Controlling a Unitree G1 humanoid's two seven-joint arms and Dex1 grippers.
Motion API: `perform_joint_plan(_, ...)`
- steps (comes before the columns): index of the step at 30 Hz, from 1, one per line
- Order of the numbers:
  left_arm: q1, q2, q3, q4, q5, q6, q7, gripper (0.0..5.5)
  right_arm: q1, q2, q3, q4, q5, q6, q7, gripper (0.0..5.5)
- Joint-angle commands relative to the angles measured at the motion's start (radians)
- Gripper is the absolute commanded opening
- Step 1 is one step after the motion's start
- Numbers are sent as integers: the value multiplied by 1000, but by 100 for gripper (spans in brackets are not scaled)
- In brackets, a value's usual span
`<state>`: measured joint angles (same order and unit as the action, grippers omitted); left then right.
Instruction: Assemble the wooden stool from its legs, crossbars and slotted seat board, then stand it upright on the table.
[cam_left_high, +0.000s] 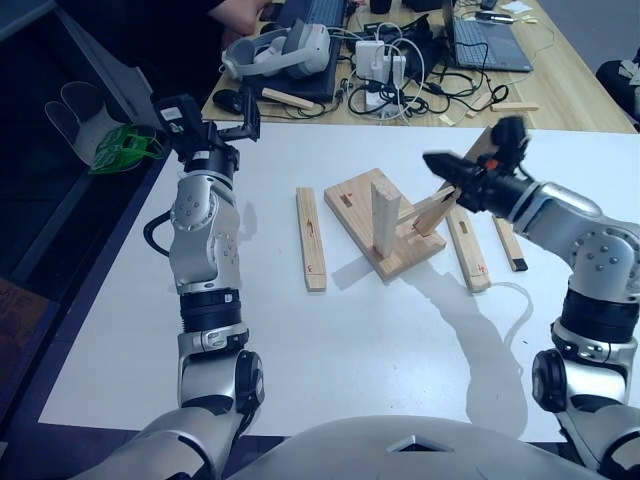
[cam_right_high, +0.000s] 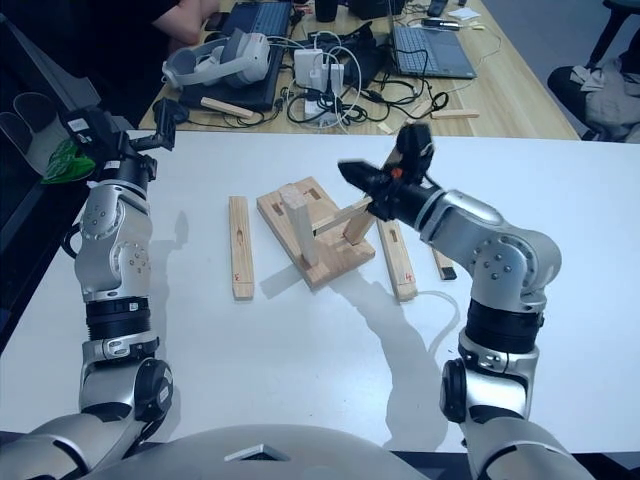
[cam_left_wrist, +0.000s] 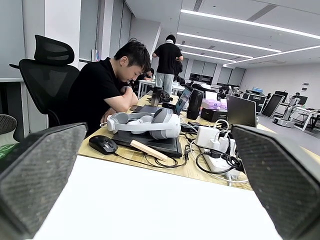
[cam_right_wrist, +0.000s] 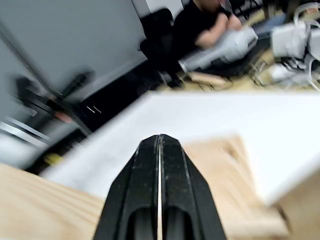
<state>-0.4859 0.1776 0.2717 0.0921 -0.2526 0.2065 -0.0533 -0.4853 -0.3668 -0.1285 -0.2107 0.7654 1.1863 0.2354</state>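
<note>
The slotted seat board lies flat in the middle of the white table. One wooden leg stands upright in it. A second wooden piece leans tilted at the board's right side. My right gripper hovers just above that tilted piece, shut with nothing visibly between its fingers; in the right wrist view the gripper has its fingers pressed together over the board. My left gripper is raised over the table's far left corner, open and empty, with its pads spread wide.
Loose wooden bars lie on the table: one left of the board, two to its right. Behind the table, a desk holds a headset, cables, laptops and another wooden piece.
</note>
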Motion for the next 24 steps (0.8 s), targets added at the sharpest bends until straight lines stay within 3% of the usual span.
perform_joint_plan(1, -31, -23, -11, 27, 0, -26, 11, 540, 30, -25, 118, 82, -134, 117, -106, 1)
perform_joint_plan(6, -19, -29, -6, 38, 0, -44, 16, 540, 9, 9, 138, 44, -169, -71, -35, 1)
perform_joint_plan(11, -21, -31, -17, 39, 4, -53, 11, 540, -43, 87, 79, -64, -137, -281, 49, 1)
perform_joint_plan(18, -12, -14, -15, 33, 5, -48, 12, 540, -105, 112, 18, -110, -86, -367, 99, 1)
perform_joint_plan(21, -11, -5, -12, 28, 5, -41, 10, 540, -129, 68, 90, -85, -131, -277, 78, 1)
perform_joint_plan(24, -15, -3, -14, 26, 5, -36, 10, 540, -38, 14, 199, -13, -147, 6, 44, 1)
